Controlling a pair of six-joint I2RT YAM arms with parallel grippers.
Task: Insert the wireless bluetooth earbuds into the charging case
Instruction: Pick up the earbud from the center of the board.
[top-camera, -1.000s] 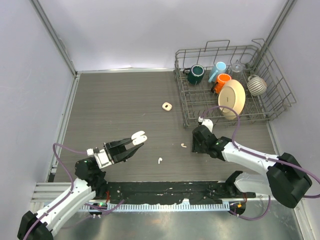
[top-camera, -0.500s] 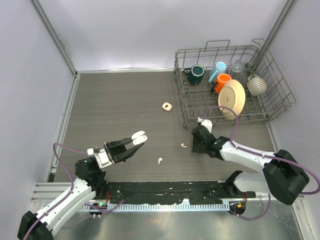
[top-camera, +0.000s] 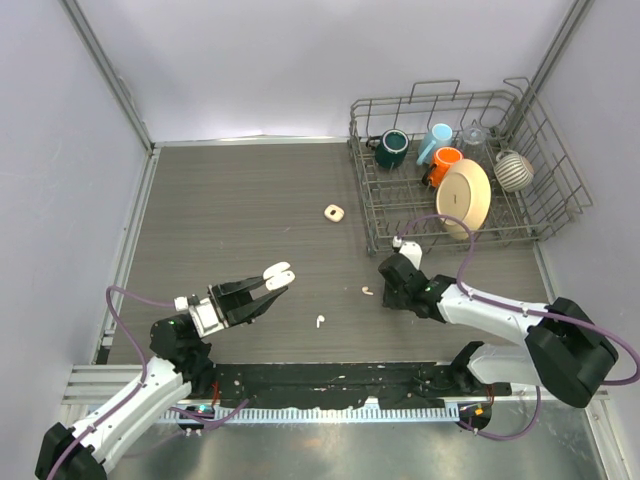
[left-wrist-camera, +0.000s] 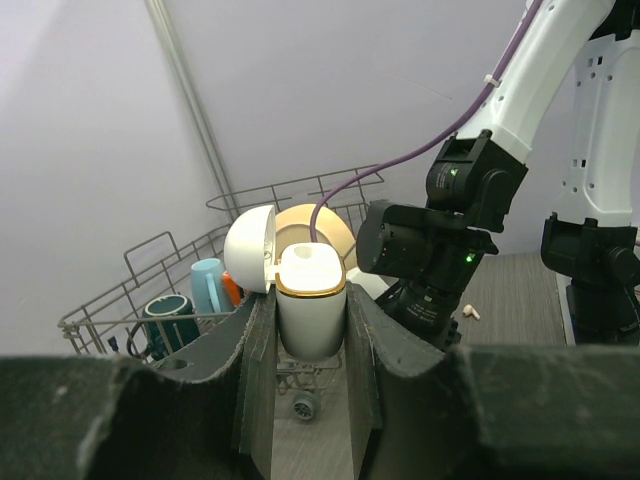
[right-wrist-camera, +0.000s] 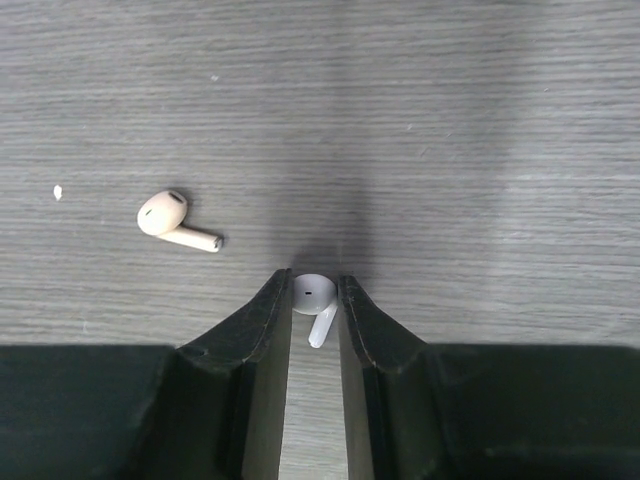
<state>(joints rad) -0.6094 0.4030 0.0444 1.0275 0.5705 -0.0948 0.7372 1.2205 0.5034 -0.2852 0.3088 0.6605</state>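
Note:
My left gripper (top-camera: 272, 280) is lifted above the table, shut on the sides of a white charging case (left-wrist-camera: 310, 312) with a gold rim. The case's lid (left-wrist-camera: 250, 250) stands open. My right gripper (right-wrist-camera: 315, 286) is down at the table, its fingertips shut on the head of a white earbud (right-wrist-camera: 313, 296) whose stem points back between the fingers. A second earbud (right-wrist-camera: 176, 221) lies loose to the left of it, seen in the top view just left of the right gripper (top-camera: 384, 289). A third earbud (top-camera: 320, 321) lies nearer the front edge.
A wire dish rack (top-camera: 372, 235) at the back right holds mugs, a plate and a cup. A small closed white case (top-camera: 334, 212) lies on the table left of the rack. Grey walls enclose the table on the left, the right and the far side.
The right gripper's jaws have closed onto the earbud, and that arm has edged slightly to the left. The left arm with the case has not moved.

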